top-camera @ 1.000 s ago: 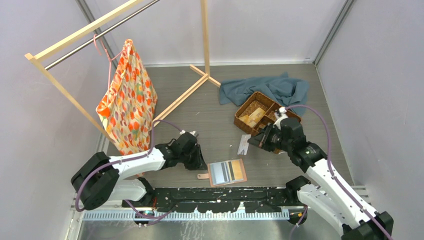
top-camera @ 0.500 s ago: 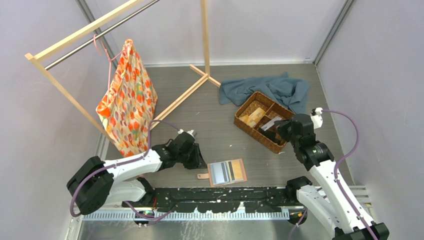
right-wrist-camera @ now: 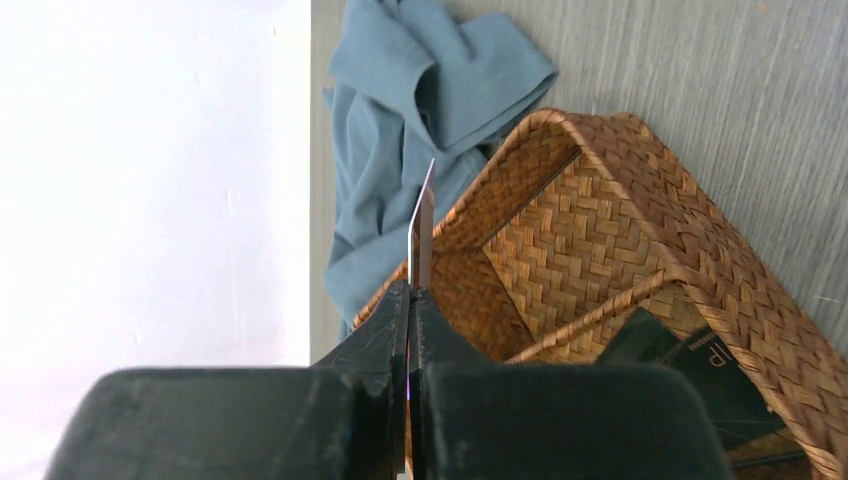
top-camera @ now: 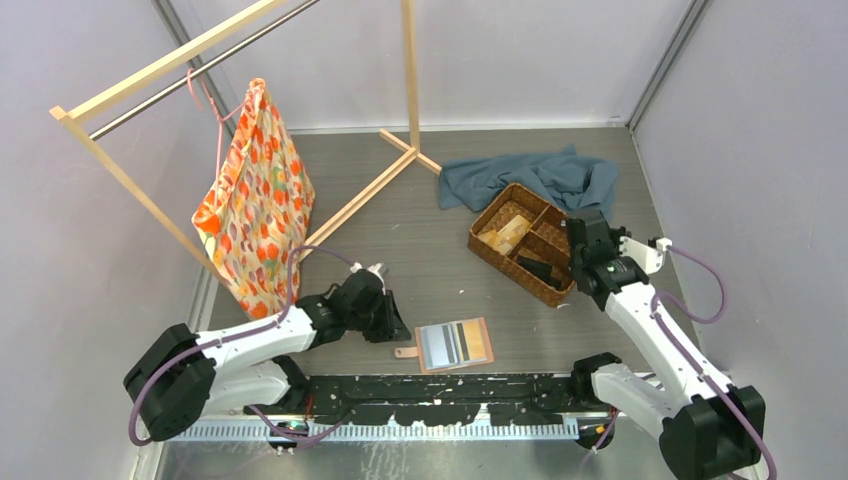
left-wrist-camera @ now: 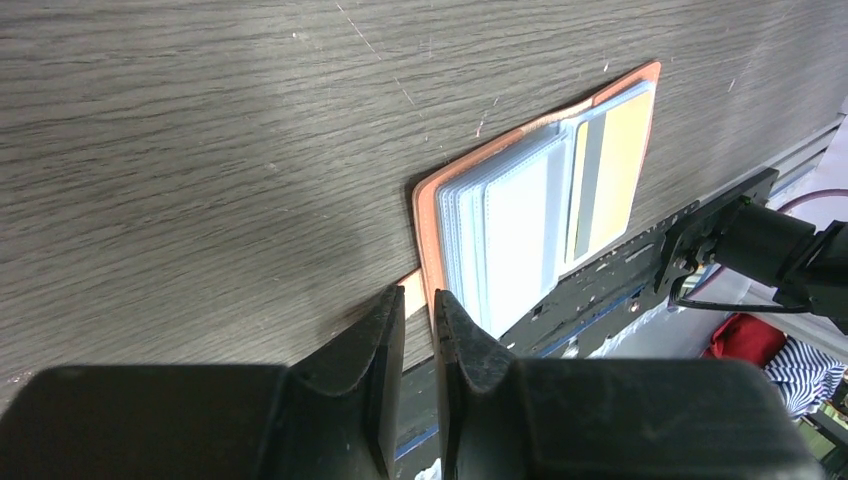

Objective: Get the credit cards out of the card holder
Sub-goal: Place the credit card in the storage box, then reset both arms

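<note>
One credit card (right-wrist-camera: pixel 422 225) stands edge-on, clamped in my right tool (right-wrist-camera: pixel 408 300) over the woven basket (right-wrist-camera: pixel 640 190). The card holder (left-wrist-camera: pixel 430 230) lies open on the table (left-wrist-camera: pixel 200 150). My left tool (left-wrist-camera: pixel 418 320), slightly apart, is near its snap tab (left-wrist-camera: pixel 410 292).

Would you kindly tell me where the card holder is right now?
In the top view the card holder lies open on the table near its front edge, between the two arm bases, just right of the left gripper.
</note>
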{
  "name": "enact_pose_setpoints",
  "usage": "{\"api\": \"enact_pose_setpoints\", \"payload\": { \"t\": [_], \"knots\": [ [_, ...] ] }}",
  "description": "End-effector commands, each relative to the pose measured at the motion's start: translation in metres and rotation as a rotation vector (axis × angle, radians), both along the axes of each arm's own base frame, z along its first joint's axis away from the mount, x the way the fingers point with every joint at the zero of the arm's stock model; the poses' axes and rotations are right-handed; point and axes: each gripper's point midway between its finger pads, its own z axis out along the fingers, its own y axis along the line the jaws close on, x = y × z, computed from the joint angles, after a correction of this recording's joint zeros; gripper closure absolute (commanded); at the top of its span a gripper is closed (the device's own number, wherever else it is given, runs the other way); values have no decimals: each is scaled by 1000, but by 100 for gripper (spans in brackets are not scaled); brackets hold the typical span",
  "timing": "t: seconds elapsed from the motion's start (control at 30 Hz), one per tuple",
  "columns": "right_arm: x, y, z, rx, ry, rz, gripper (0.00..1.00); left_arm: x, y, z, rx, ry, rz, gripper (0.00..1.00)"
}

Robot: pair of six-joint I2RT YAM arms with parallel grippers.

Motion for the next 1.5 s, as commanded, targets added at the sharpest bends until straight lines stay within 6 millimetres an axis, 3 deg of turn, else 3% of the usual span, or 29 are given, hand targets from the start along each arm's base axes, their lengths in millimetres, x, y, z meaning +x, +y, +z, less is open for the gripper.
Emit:
{"api": "enact_pose_setpoints", "payload": {
  "t": [0.0,0.17,0.47,0.7,0.73,0.8,0.83,0.9,1.0,1.27,1.4,1.47],
  "knots": [
    [2,-29,9,38,-113,-248,99,2,-2,5,-29,-21,2,81],
    [10,-26,-19,104,-89,-315,99,1,-1,6,-37,-21,2,81],
    [27,-21,-47,202,-112,-385,99,-2,7,12,-39,-39,23,81],
    [38,-6,-83,293,-86,-368,97,-3,10,14,-40,-40,31,81],
    [38,-5,-86,297,-89,-364,82,-4,10,15,-40,-41,31,81],
    [41,-2,-86,305,-103,-340,37,-4,10,15,-42,-42,32,80],
    [42,0,-86,314,-104,-326,28,-4,10,16,-47,-43,31,80],
    [44,2,-78,307,-110,-303,21,-4,8,16,-61,-45,29,79],
    [42,-2,-52,247,-119,-272,19,-3,8,18,-58,-49,26,79],
    [23,-18,52,18,-184,-160,18,8,4,33,-39,-94,11,79],
    [24,-7,91,-117,-169,6,1,17,2,47,-46,-129,25,79],
    [24,0,107,-204,-121,105,0,24,5,58,-32,-166,41,79]
  ]
}}
